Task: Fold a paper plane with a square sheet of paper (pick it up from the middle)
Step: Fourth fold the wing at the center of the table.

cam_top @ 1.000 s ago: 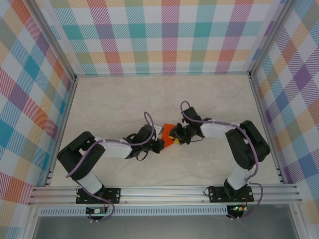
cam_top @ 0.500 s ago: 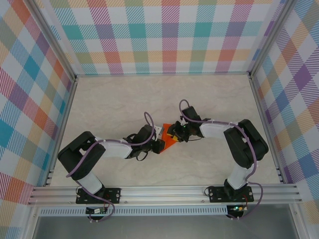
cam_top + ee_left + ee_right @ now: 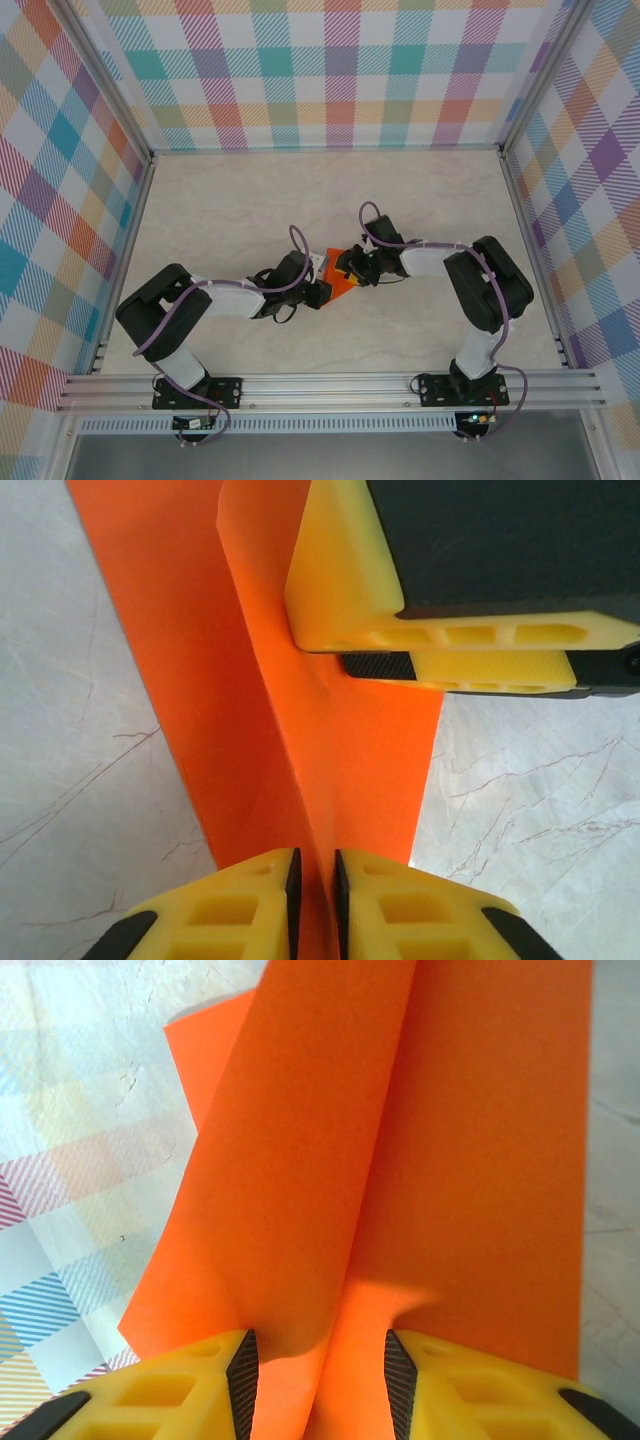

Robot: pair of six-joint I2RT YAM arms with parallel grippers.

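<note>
- On pale marbled table (image 3: 220,200), centre: folded bright orange paper sheet (image 3: 342,287)
- left gripper (image 3: 315,880), 8 o'clock of it: near-closed round crease, cannot tell if pinched
- right gripper (image 3: 318,1360), 3 o'clock: part-open, straddling fold

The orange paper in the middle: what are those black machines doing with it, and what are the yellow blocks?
Those are robot arms, a left arm and a right arm, bolted to a table. The wide picture looks down from above; each close-up comes from a camera on a wrist, and the yellow blocks are fingers. The partly folded orange paper sits between the arms. The left tool has its fingers close around a raised crease; whether it pinches, I cannot tell. The right tool stands open around a fold.
</note>
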